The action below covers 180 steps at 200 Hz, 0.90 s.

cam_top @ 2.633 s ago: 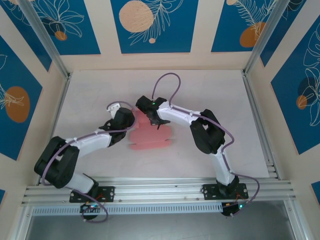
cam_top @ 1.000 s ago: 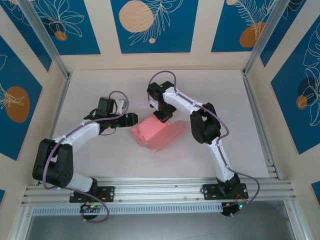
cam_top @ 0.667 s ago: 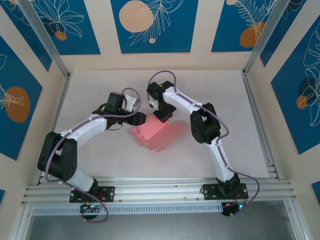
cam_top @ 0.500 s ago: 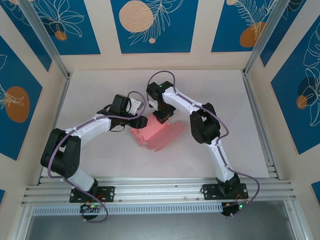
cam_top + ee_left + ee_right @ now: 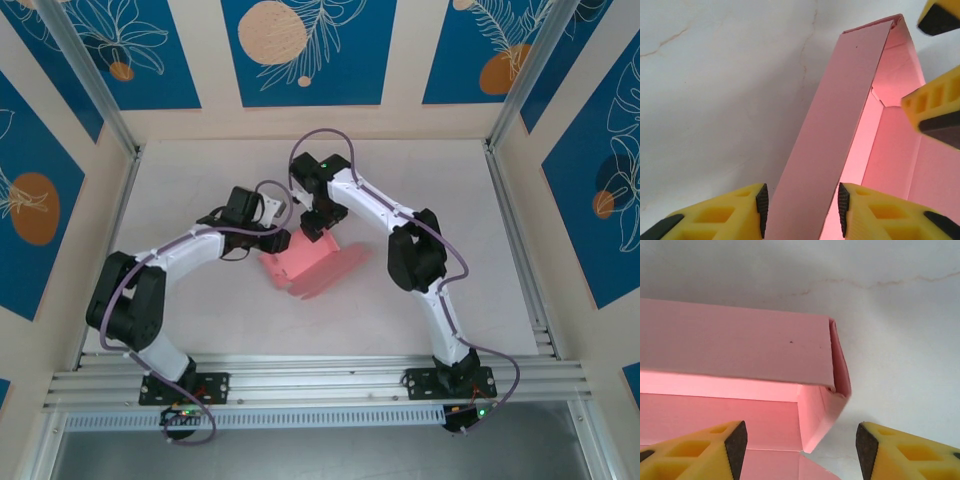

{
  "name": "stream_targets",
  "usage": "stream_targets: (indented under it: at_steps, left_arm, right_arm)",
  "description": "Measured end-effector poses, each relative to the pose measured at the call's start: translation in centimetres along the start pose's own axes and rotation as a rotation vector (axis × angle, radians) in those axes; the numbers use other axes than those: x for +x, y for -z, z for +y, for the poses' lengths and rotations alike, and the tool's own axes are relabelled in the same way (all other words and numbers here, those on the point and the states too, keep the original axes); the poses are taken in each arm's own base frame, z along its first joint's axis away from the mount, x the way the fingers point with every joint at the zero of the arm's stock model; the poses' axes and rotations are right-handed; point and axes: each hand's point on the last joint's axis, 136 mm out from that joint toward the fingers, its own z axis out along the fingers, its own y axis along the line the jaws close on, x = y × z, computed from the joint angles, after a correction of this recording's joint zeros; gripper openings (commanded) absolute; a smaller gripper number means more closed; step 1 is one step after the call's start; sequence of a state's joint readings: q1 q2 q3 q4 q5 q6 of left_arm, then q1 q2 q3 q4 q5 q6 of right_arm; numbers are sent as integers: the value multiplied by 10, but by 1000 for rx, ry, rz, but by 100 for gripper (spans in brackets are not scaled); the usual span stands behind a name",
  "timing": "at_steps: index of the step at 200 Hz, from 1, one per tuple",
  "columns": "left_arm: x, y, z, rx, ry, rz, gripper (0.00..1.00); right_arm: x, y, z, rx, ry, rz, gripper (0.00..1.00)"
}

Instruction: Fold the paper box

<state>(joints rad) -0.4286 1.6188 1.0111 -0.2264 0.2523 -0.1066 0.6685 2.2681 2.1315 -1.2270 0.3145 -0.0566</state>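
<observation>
**Paper box half raised; the left tool closes in on a side wall**

The paper box (image 5: 312,262) sits just below the middle of the top view, turned at an angle on the pale tabletop (image 5: 200,170). It is part formed. One long wall (image 5: 830,130) stands up, one corner (image 5: 832,385) is already turned, and the rest of the card lies lower, toward the lower right of that view.

The left tool (image 5: 281,240) is at the box's upper-left end. Its own camera shows the standing wall running up between the two yellow fingers (image 5: 715,217). The pads sit right beside the card on either side, but I cannot tell whether they are pinching it yet.

The right tool (image 5: 316,226) hangs over the box's upper edge, just beside the left one. Its jaws are spread wide and hold nothing, and the turned corner shows in the gap between them.

The step in hand appears to be setting this long wall, with the left arm taking hold and the right arm free.

The next move probably calls for a light, square pinch on the thin card. The wall would then be tipped along its crease while the right tool steadies the corner, so the box does not slide on the tabletop.
</observation>
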Motion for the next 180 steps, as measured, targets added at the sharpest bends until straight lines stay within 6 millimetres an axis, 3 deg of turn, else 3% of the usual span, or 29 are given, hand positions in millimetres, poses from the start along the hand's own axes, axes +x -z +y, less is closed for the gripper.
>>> stream_targets:
  at_steps: [29, 51, 102, 120, 139, 159, 180]
  left_arm:
    - [2, -4, 5, -24, 20, 11, 35]
    - [2, -9, 12, -54, 40, 19, 33]
    - [6, -17, 23, -103, 115, 51, 31]
    - [7, -17, 22, -100, 147, 55, 32]
    - [11, -18, 19, -77, 196, 54, 32]
    - [24, -20, 14, -41, 261, 60, 33]
    - [31, -21, 4, 20, 348, 43, 33]
  right_arm:
    - [-4, 16, -3, 16, -14, -39, 64]
    - [-7, 42, -6, 32, -38, -101, 66]
    - [-11, 155, -14, 82, -171, -390, 69]
    - [4, 196, -17, 100, -254, -500, 71]
    - [33, 221, -16, 104, -337, -570, 74]
    - [64, 224, -10, 87, -420, -602, 76]
    - [93, 206, 0, 47, -503, -598, 77]
